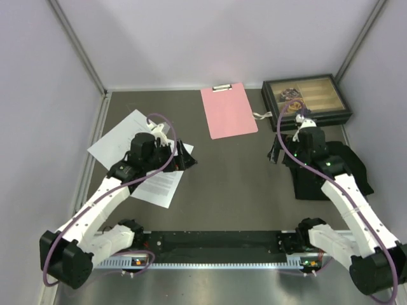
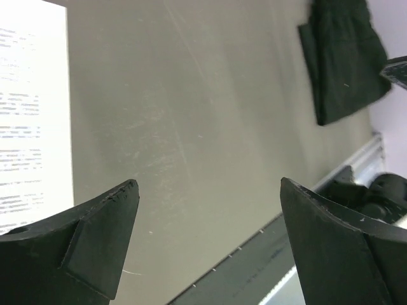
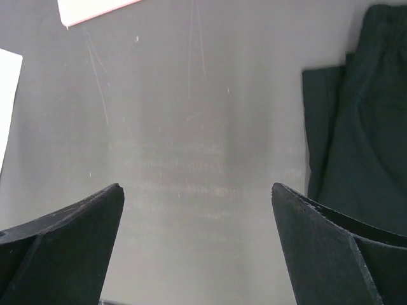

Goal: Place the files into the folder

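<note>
Two white sheets lie overlapping at the left of the table. One has sparse print (image 1: 121, 138). The other has dense text (image 1: 159, 185) and also shows at the left of the left wrist view (image 2: 32, 114). The pink folder (image 1: 227, 113), its metal clip (image 1: 221, 87) at the far edge, lies flat at the back centre; one corner shows in the right wrist view (image 3: 95, 9). My left gripper (image 1: 188, 157) is open and empty at the right edge of the sheets (image 2: 210, 185). My right gripper (image 1: 277, 152) is open and empty over bare table right of the folder (image 3: 197, 188).
A dark box with a glass lid (image 1: 306, 100) stands at the back right. A black cloth (image 1: 331, 170) lies under the right arm and shows in both wrist views (image 2: 343, 57) (image 3: 362, 127). White walls enclose the table on three sides.
</note>
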`<move>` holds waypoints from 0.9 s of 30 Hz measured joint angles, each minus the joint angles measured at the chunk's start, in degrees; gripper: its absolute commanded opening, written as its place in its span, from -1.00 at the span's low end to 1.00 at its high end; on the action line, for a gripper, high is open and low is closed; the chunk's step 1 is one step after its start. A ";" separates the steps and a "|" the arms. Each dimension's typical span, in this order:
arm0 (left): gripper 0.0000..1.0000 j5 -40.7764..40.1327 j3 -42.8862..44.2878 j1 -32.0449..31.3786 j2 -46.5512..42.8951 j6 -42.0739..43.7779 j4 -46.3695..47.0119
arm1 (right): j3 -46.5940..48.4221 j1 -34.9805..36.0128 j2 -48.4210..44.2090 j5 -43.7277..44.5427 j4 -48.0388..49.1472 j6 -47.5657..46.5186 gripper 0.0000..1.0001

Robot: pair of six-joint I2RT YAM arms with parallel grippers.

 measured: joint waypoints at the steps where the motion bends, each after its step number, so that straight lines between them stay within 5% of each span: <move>1: 0.92 -1.01 0.00 -0.13 0.44 0.09 -0.02 | 0.02 0.00 1.57 -0.09 1.29 -0.20 0.98; 6: 0.90 -3.63 0.66 -0.20 3.80 0.61 0.24 | 6.51 0.02 16.35 -2.16 7.80 -0.44 0.97; 15: 0.93 -5.92 1.77 -0.61 10.99 0.35 2.86 | 41.07 0.39 55.39 -7.43 16.04 -4.20 0.98; 20: 0.83 -6.99 8.55 -0.61 24.70 -2.67 8.63 | 54.45 0.39 68.74 -8.04 16.31 -6.23 0.97; 27: 0.76 -7.43 33.03 -0.39 54.10 -6.12 12.26 | 64.85 -0.22 80.61 -8.37 14.69 -8.39 0.83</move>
